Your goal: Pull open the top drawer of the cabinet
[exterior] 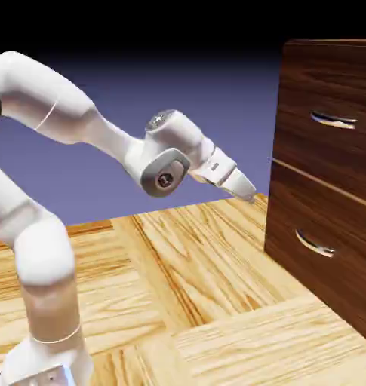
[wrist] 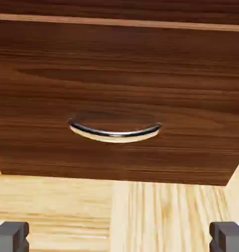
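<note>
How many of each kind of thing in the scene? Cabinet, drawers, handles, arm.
Cabinet: 1
Drawers: 2, the top drawer and the lower drawer
Silver handles: 2, the top handle and the lower handle
Robot arm: 1, with its gripper open and short of the cabinet
Total: 6

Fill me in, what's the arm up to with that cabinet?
The white Franka arm's gripper is open, empty, and short of the dark wood cabinet, pointing down toward its front. Both drawers look closed. The hand view is centred on the lower drawer's handle, not the top drawer or its silver handle. Nothing has been touched yet.
</note>
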Robot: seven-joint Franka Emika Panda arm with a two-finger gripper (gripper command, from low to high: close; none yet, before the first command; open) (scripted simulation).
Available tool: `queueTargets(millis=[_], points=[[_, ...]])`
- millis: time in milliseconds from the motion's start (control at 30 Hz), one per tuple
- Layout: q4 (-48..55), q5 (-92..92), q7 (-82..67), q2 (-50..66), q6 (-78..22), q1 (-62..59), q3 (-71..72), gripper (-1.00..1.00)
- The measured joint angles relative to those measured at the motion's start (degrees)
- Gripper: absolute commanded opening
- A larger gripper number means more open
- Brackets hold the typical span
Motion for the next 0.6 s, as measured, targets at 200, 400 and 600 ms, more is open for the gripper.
queueTargets(millis=[200,400,600], points=[[3.6,11.1,-15.0,-0.2,-1.1,-6.3,5.7,1.0],[7.1,22.2,-29.9,-0.4,-2.3,-12.6,11.3,1.0],[10.7,33.3,-44.9,-0.6,-3.4,-19.0,17.0,1.0]])
